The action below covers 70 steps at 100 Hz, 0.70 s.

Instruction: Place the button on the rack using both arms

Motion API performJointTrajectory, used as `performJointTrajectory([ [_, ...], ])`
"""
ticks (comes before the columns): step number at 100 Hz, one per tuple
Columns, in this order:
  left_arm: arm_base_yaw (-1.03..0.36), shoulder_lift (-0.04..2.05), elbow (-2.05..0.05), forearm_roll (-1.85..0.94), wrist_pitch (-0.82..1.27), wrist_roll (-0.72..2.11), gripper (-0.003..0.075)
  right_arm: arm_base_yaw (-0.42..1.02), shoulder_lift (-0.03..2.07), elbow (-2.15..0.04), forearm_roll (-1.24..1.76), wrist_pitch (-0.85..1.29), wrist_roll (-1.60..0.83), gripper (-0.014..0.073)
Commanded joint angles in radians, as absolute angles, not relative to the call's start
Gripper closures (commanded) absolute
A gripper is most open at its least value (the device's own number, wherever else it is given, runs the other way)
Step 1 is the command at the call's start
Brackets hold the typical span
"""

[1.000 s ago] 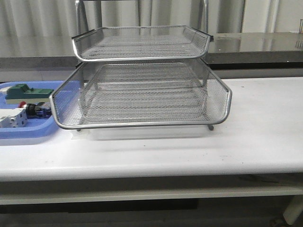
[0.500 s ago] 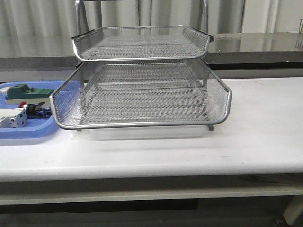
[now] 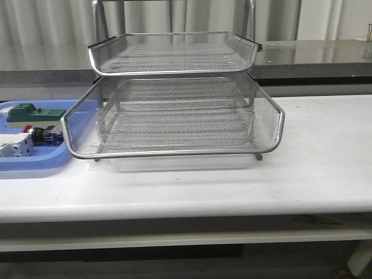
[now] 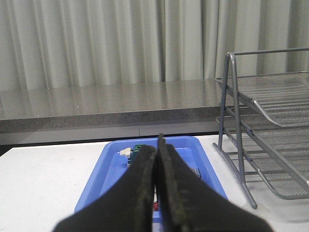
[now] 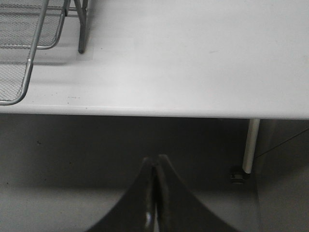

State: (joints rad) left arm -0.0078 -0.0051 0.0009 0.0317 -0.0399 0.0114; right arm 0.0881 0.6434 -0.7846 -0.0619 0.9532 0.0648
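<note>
The button (image 3: 43, 135) lies on its side in the blue tray (image 3: 35, 165) at the table's left, red head to the left, black and blue body to the right. The silver wire-mesh rack (image 3: 174, 116) stands mid-table, its tiers empty. Neither arm shows in the front view. In the left wrist view my left gripper (image 4: 158, 145) is shut and empty above the tray (image 4: 104, 179); only a red speck of the button (image 4: 155, 207) shows between the fingers. My right gripper (image 5: 155, 160) is shut and empty, out beyond the table's front edge, with a rack corner (image 5: 29, 58) in view.
A green block (image 3: 32, 112) lies at the tray's back and a white block (image 3: 14, 145) at its front left. The green block also shows in the left wrist view (image 4: 139, 149). A grey counter and curtains stand behind the table. A table leg (image 5: 250, 145) is near the right gripper.
</note>
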Motion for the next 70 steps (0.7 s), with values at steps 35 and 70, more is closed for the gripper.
performJointTrajectory([
  [35,-0.008,-0.036,0.047,0.026,-0.131,0.0,0.0716,0.08,0.642,-0.819,-0.076,0.898,0.064,0.0662],
  [70,-0.008,-0.016,-0.073,-0.094,0.0,0.0,0.0716,0.08,0.642,-0.819,-0.076,0.898,0.064,0.0662],
])
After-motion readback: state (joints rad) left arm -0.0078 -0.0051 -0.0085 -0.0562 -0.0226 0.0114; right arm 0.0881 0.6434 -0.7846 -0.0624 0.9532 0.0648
